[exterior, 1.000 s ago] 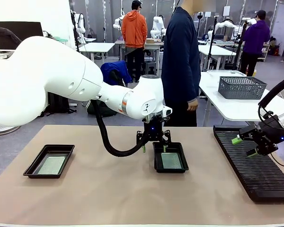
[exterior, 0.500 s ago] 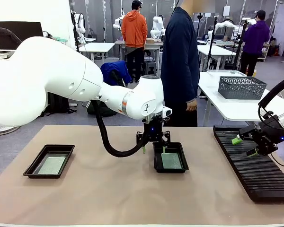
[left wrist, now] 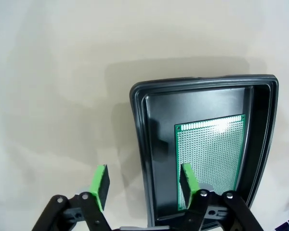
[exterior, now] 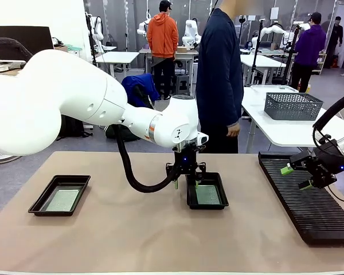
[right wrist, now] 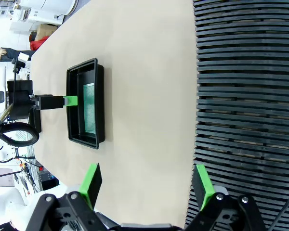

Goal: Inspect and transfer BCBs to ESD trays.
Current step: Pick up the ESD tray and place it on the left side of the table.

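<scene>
Two black ESD trays lie on the table. The middle tray (exterior: 207, 206) holds a pale green BCB (exterior: 207, 195), and the left tray (exterior: 39, 205) holds another BCB (exterior: 62, 200). My left gripper (exterior: 185, 176) hangs open over the middle tray's left side. In the left wrist view the left gripper (left wrist: 143, 183) straddles the tray's wall (left wrist: 139, 120), one pad over the bare table and the other over the board (left wrist: 212, 154). My right gripper (exterior: 294, 177) is open and holds nothing above the ribbed rack. From the right wrist, the right gripper (right wrist: 147, 182) looks across at the middle tray (right wrist: 99, 108).
A long black slotted rack (exterior: 301, 197) runs along the table's right side. On a side table behind it stands a grey mesh basket (exterior: 292, 106). A person in a dark coat (exterior: 218, 74) stands at the far edge behind the middle tray.
The left arm has shifted slightly, its gripper still open over the middle tray's left side. The right arm has not moved.
</scene>
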Robot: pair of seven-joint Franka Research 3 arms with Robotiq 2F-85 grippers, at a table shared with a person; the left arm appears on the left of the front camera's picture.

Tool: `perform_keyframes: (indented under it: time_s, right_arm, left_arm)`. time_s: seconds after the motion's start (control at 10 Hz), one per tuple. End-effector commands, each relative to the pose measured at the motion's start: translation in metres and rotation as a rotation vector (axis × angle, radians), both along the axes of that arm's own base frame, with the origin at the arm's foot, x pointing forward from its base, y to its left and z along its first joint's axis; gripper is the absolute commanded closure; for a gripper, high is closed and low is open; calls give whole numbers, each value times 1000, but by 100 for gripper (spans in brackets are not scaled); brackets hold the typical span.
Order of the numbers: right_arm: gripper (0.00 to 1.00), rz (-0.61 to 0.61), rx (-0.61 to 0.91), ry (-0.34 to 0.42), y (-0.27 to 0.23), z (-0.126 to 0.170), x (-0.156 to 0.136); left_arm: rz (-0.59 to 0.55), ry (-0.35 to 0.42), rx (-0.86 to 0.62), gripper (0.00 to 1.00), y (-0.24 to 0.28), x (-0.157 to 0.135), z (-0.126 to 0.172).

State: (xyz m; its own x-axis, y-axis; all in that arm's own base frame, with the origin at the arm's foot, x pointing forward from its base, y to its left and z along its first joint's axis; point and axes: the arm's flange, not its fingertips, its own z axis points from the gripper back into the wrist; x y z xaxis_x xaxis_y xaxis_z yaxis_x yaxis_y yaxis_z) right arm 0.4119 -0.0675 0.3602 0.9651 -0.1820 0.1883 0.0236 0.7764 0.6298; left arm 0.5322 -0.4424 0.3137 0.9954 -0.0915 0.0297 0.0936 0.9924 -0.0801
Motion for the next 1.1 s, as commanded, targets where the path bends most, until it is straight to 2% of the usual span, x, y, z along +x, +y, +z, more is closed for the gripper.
perform_keyframes:
  time_s: [0.0, 0.1, 0.2, 0.3, 0.4, 0.5, 0.6, 0.7, 0.8, 0.9, 1.0]
  right_arm:
    - [0, -19, 0, 11, 0, 2, 0]
    - [0, -19, 0, 11, 0, 2, 0]
    - [0, -19, 0, 11, 0, 2, 0]
    - [0, -19, 0, 11, 0, 2, 0]
    - [0, -19, 0, 11, 0, 2, 0]
    - [0, -19, 0, 11, 0, 2, 0]
    - [0, -19, 0, 11, 0, 2, 0]
    - [0, -19, 0, 11, 0, 2, 0]
    - [0, -19, 0, 11, 0, 2, 0]
    - [0, -19, 0, 11, 0, 2, 0]
    - [0, -19, 0, 11, 0, 2, 0]
  left_arm:
    - [-11, -16, -9, 31, 2, 1, 2]
    - [-11, -20, -6, 38, 2, 0, 1]
    - [-12, -23, -6, 33, 3, 0, 1]
    - [-15, -25, -4, 50, 3, 0, 1]
    - [-14, -21, -2, 46, 4, 0, 1]
    - [-16, -16, -1, 63, 4, 0, 0]
    - [-20, -15, -4, 59, 4, 1, -2]
    - [-22, -17, -5, 77, 4, 1, -2]
    - [-20, -19, -3, 73, 4, 0, -2]
    - [-18, -20, -3, 91, 5, 0, -2]
    - [-17, -21, -5, 87, 5, 0, -2]
